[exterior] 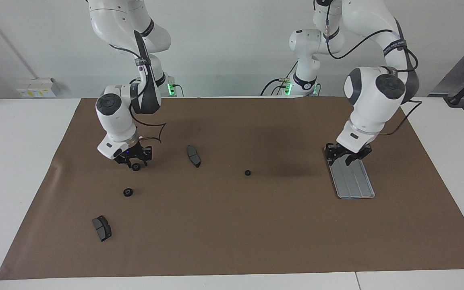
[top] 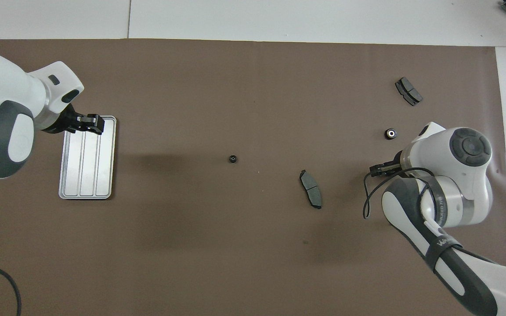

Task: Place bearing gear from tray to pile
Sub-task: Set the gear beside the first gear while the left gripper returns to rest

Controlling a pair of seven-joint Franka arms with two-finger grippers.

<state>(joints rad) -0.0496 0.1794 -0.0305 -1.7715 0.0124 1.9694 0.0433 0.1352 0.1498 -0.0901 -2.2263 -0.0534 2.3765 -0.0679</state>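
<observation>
The silver ridged tray (exterior: pixel 353 181) lies toward the left arm's end of the table and holds nothing; it also shows in the overhead view (top: pixel 87 162). My left gripper (exterior: pixel 346 156) hangs open over the tray, also seen from above (top: pixel 91 123). My right gripper (exterior: pixel 135 163) is low over the mat at the right arm's end, open beside a small black bearing gear (exterior: pixel 136 167). In the overhead view the right hand (top: pixel 380 169) hides that gear. The pile is a loose scatter here. No white bracket is in view.
One loose gear (exterior: pixel 128 192) (top: pixel 391 133) lies farther from the robots than the right gripper. Another gear (exterior: pixel 247 173) (top: pixel 233 158) lies mid-table. One brake pad (exterior: pixel 193 156) (top: pixel 311 195) lies beside the right gripper, another (exterior: pixel 102 228) (top: pixel 409 91) farther out.
</observation>
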